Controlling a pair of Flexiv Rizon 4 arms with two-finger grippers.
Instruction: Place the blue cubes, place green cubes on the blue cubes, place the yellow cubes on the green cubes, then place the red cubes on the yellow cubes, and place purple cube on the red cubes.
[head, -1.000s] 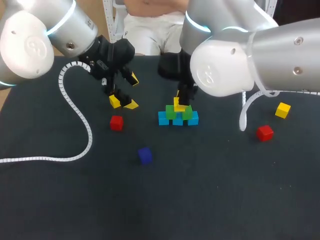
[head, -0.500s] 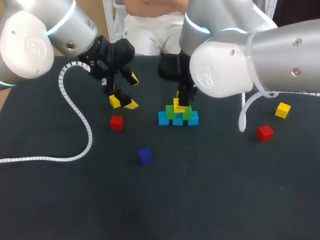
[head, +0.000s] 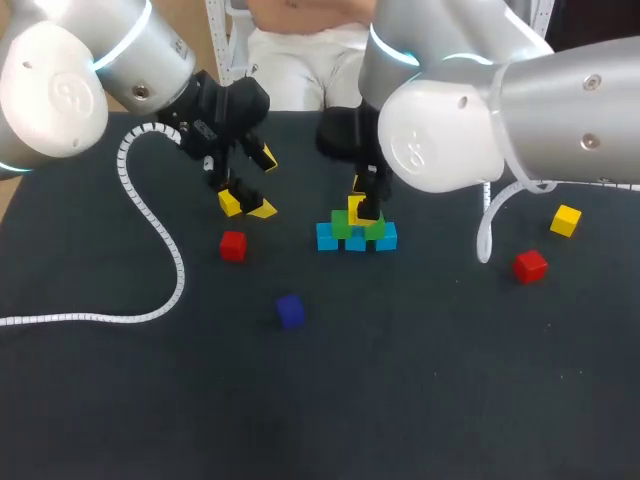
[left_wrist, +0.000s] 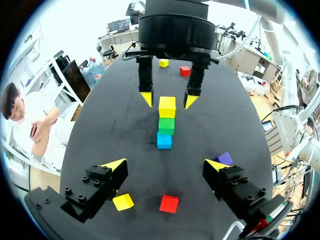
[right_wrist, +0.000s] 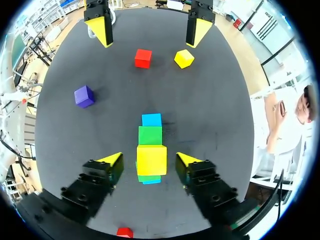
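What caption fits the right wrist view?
Open right end effector straddling a yellow cube atop green cubes and blue cubes.

Worktop (head: 420, 380): dark, matt, cloth-like covering. Left arm shell (head: 60, 90), upper left, and right arm shell (head: 540, 110), upper right: smooth, glossy silver-grey casing. Cable sleeve (head: 160, 240), left: white ribbed plastic spiral. Purple cube (head: 290, 310) and red cube (head: 233, 245): smooth faces, low sheen. Left claw (head: 265, 184): matt black fingers, plain yellow tips.
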